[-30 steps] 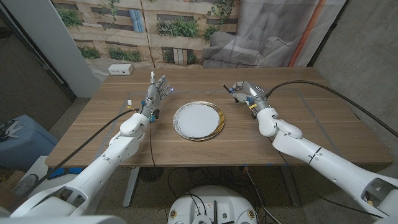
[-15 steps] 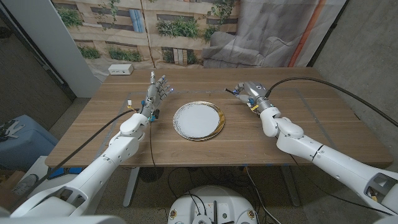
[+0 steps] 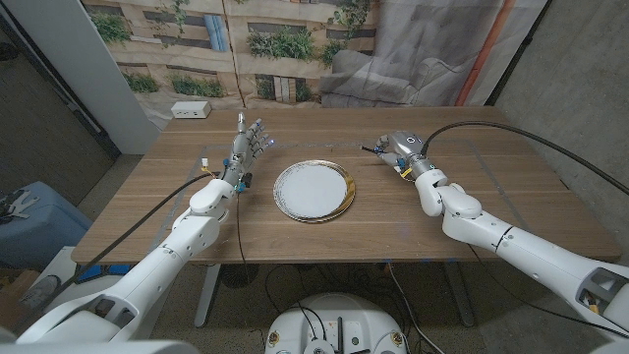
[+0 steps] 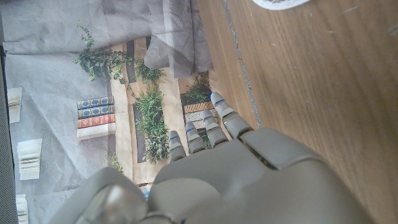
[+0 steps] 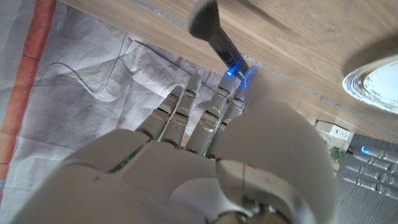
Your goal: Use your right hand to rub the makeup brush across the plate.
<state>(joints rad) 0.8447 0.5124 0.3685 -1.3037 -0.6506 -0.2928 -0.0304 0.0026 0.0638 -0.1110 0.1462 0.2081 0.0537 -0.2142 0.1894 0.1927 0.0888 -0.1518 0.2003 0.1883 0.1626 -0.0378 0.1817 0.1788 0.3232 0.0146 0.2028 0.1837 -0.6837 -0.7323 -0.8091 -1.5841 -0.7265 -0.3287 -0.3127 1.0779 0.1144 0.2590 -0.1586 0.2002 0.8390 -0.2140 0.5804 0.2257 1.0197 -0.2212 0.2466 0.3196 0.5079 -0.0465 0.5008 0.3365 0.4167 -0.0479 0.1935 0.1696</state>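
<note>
A white plate with a gold rim [image 3: 314, 191] lies at the middle of the wooden table; its rim also shows in the right wrist view [image 5: 376, 78]. To its right, my right hand [image 3: 401, 150] pinches the dark handle of the makeup brush [image 3: 372, 149], whose end sticks out toward the plate. In the right wrist view the brush [image 5: 210, 28] points its dark grey bristles away from my right hand [image 5: 205, 155], above the wood. My left hand [image 3: 251, 144] stands upright left of the plate, fingers apart and holding nothing; its back shows in the left wrist view [image 4: 236, 168].
A white power strip [image 3: 191, 110] lies at the table's back left corner. A black cable [image 3: 511, 136] arcs over the right side of the table to my right arm. A grey cloth backdrop hangs behind the far edge.
My right hand has shifted a little to the right and nearer with the brush. The left hand and the plate have stayed put.
</note>
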